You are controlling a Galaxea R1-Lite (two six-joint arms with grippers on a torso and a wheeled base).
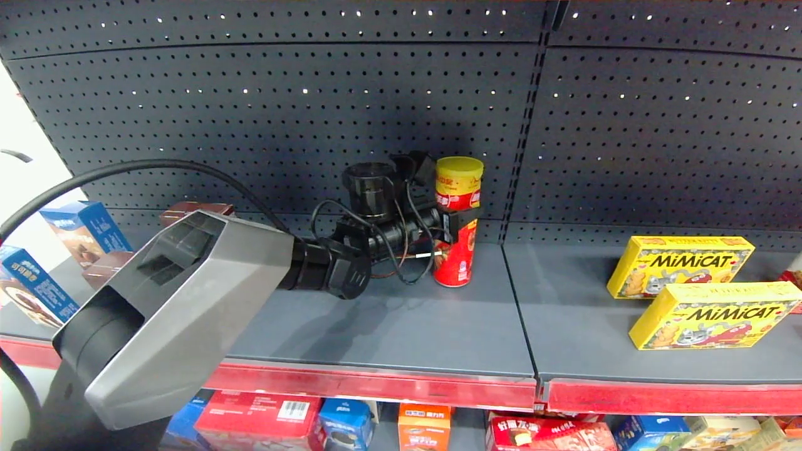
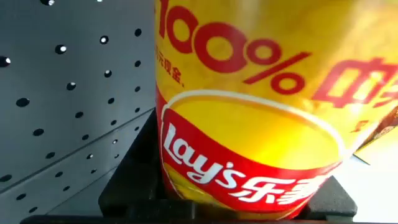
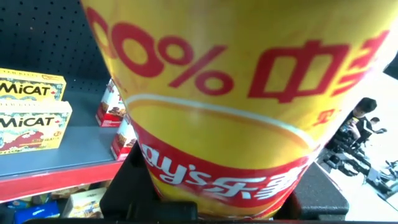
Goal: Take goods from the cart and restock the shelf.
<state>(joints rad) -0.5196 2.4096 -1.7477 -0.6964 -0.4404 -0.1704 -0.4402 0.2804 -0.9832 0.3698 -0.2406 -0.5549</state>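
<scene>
A tall chip can, red and yellow with a yellow lid, stands upright at the back of the grey shelf, close to the pegboard wall. My left gripper is shut around its middle, and the can's base sits at the shelf surface. The left wrist view has this can held between dark fingers. My right gripper is shut on a second chip can, held off to the side of the shelf's red front edge.
Two yellow boxes lie on the right shelf section. Blue boxes and brown boxes stand at the left. Open shelf surface lies in front of the can. Packed goods fill the shelf below.
</scene>
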